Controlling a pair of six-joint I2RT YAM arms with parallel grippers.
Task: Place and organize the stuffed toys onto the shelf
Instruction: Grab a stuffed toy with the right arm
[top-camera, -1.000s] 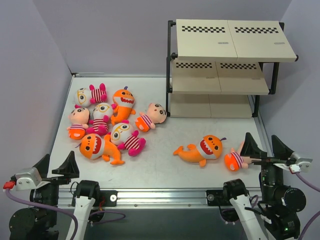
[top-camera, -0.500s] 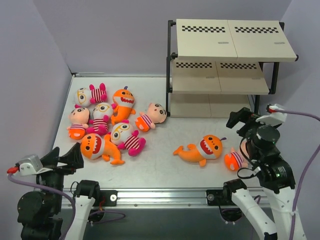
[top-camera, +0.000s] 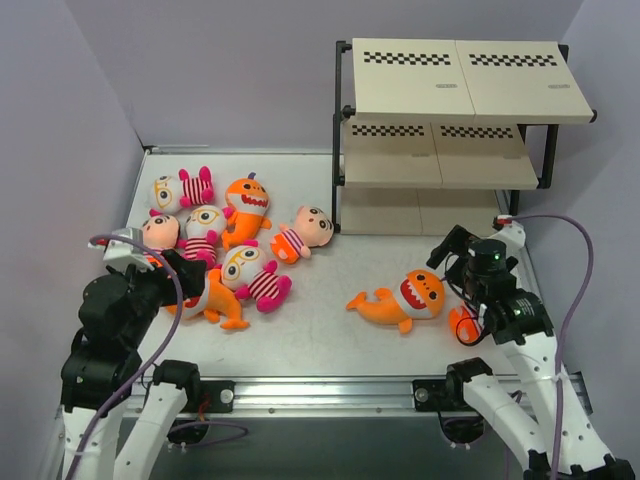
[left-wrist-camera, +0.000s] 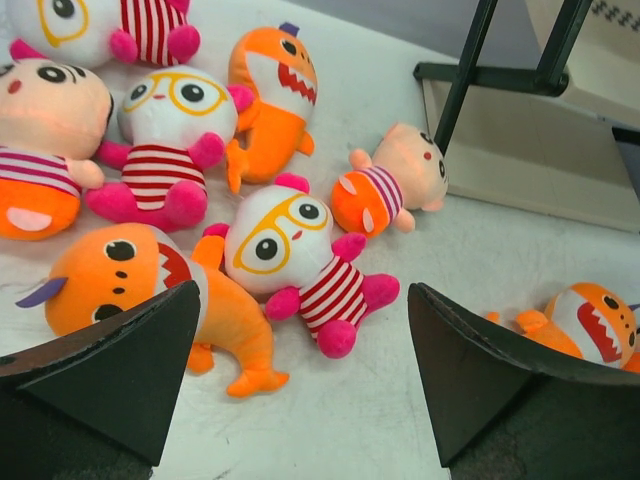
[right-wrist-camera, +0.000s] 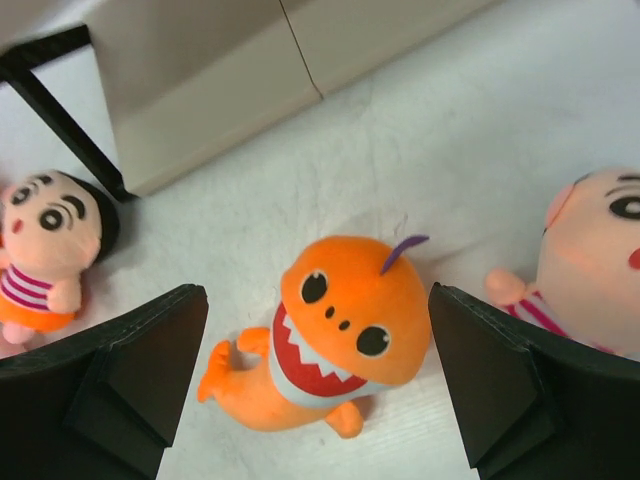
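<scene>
Hovering above the table, both arms carry nothing. All nine toys lie on the table, and no toy shows on the boards of the shelf, which stands at 1 o'clock in the top view.

Seven toys are bunched at 9 to 10 o'clock, on the left arm's side. The lone shark and one striped doll lie at 4 o'clock, near the shelf's foot, on the right arm's side.

Left gripper: jaws spread wide, touching nothing, framing a glasses toy, with a second shark at its 8 o'clock.

Right gripper: jaws spread wide, touching nothing, centred over the lone shark's head.

Judgement: each arm appears to be lining up a first pick from its own side. The soft bodies should compress under closing jaws.
</scene>
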